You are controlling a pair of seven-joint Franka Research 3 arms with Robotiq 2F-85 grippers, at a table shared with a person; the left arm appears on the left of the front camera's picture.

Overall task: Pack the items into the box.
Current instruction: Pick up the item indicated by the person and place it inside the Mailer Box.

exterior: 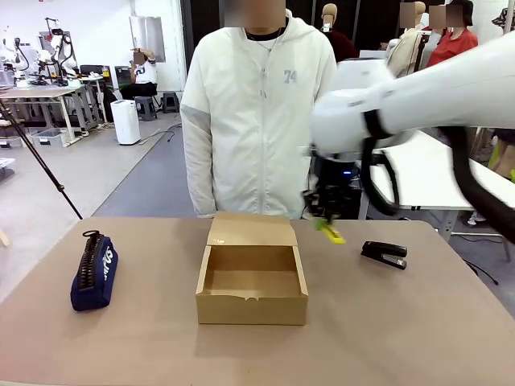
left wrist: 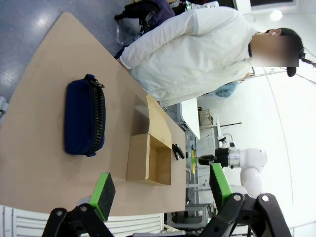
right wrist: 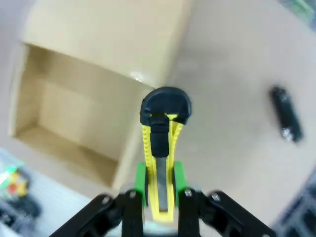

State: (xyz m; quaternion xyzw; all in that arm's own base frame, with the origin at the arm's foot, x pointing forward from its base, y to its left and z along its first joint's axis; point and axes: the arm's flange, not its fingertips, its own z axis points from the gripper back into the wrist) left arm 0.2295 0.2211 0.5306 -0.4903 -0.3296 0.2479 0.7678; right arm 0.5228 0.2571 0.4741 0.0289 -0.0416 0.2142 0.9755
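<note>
The brown cardboard box [exterior: 251,310] stands open and empty at the table's middle, its flap folded back toward the person. A navy pencil case [exterior: 94,272] lies left of it and a black stapler [exterior: 385,254] lies right of it. My right gripper [exterior: 324,219] hangs above the table just past the box's far right corner, shut on a yellow and black utility knife [exterior: 331,232]. In the right wrist view the knife [right wrist: 160,148] sticks out between the green pads [right wrist: 140,178], over the box [right wrist: 74,108], with the stapler [right wrist: 286,120] off to the side. My left gripper [left wrist: 160,192] is open, held up off to the side of the pencil case [left wrist: 84,117] and box [left wrist: 137,158].
A person in a white jacket [exterior: 257,112] stands close behind the far edge of the table, arms down. Bare tabletop [exterior: 241,354] lies in front of the box. Another white table [exterior: 434,173] stands behind at the right.
</note>
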